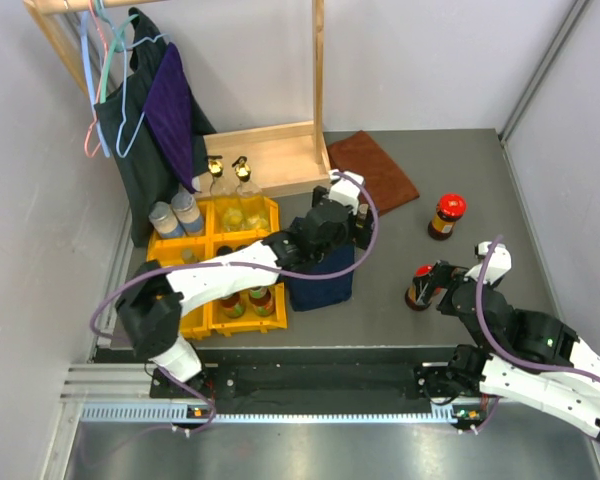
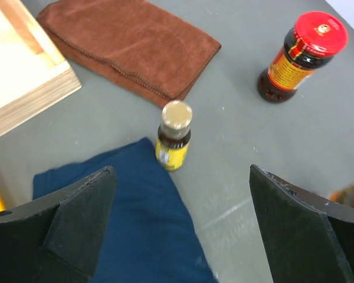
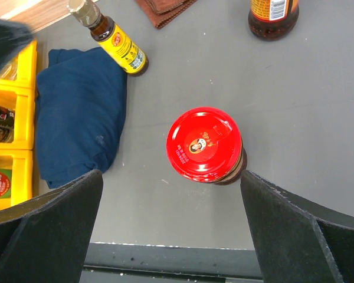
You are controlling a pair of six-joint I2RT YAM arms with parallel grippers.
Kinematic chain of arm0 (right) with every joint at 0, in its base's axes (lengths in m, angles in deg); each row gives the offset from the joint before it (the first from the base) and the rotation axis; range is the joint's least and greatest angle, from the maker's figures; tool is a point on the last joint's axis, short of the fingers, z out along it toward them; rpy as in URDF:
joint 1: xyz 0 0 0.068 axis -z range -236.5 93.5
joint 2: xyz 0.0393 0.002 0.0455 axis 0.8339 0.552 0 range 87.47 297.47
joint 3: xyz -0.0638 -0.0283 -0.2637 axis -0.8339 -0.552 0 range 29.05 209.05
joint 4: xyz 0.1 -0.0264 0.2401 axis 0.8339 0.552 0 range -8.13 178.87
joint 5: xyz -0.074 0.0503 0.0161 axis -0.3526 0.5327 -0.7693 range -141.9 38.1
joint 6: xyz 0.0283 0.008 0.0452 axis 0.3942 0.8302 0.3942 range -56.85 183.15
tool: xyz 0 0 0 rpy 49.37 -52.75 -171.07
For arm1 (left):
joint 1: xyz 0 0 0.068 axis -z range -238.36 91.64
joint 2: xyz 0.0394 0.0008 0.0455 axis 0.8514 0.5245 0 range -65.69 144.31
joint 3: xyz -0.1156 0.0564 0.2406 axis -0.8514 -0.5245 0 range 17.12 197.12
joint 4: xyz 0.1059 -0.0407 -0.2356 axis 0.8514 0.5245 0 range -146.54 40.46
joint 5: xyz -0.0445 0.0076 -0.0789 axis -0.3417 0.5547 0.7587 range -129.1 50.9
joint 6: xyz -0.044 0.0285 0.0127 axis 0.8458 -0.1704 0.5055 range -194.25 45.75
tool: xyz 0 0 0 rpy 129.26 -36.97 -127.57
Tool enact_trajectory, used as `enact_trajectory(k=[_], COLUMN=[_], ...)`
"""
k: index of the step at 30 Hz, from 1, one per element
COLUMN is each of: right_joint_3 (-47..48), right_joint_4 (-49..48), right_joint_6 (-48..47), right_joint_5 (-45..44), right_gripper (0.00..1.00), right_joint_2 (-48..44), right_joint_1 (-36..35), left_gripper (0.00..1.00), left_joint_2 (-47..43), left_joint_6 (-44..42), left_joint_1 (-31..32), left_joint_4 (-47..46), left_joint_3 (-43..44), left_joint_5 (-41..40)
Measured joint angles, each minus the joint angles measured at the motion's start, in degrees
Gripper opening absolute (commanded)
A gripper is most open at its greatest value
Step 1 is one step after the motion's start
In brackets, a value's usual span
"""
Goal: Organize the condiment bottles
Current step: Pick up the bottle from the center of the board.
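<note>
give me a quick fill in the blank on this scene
1. The jar nearest the right gripper has a ___ lid.
2. Beside the bins lies a ___ cloth.
3. The left gripper and the right one are both ___.
4. The small bottle has a ___ label.

Missing words: red; blue; open; yellow

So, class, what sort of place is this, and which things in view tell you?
Most likely a robotics lab test cell, not a real kitchen: two robot arms mounted on a metal rail, a grey table boxed in by plain white walls, and staged props like yellow bins of bottles.
</note>
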Motion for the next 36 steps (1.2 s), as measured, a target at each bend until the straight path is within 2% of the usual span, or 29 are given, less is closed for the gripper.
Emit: enact_trajectory(k=[8, 12, 16, 22, 28, 36], right_joint_3=[-0.07, -0.09, -0.09, -0.09, -0.37, -0.37], right_joint_4=[-0.07, -0.04, -0.07, -0.07, -0.09, -0.11], right_joint_6=[-0.02, -0.07, -0.42, -0.46, -0.46, -0.46], right_joint_5=[0.02, 0.02, 0.07, 0.07, 0.02, 0.02], right_gripper=[0.99, 0.99, 0.99, 0.99, 0.99, 0.99], right_joint_2=[-0.72, -0.98, -1.03, -1.05, -1.07, -1.14], right_joint_1=[0.0, 0.0, 0.0, 0.0, 0.0, 0.0], left_gripper=[0.99, 0.99, 0.93, 0.87, 0.76, 0.7], left_joint_2=[11.43, 16.72, 20.74, 22.03, 22.08, 22.1], left_joint_6=[-1.81, -1.64, 0.0, 2.27, 3.96, 4.55], left_joint_1=[0.0, -0.2, -0.96, -1.99, -2.12, -2.23], left_joint_4=[-5.51, -5.09, -3.26, -1.07, 0.76, 1.18], left_joint_3=[5.92, 11.17, 16.48, 17.66, 17.66, 17.66], left_joint_5=[-2.03, -4.07, -4.52, -4.85, -5.49, -4.66])
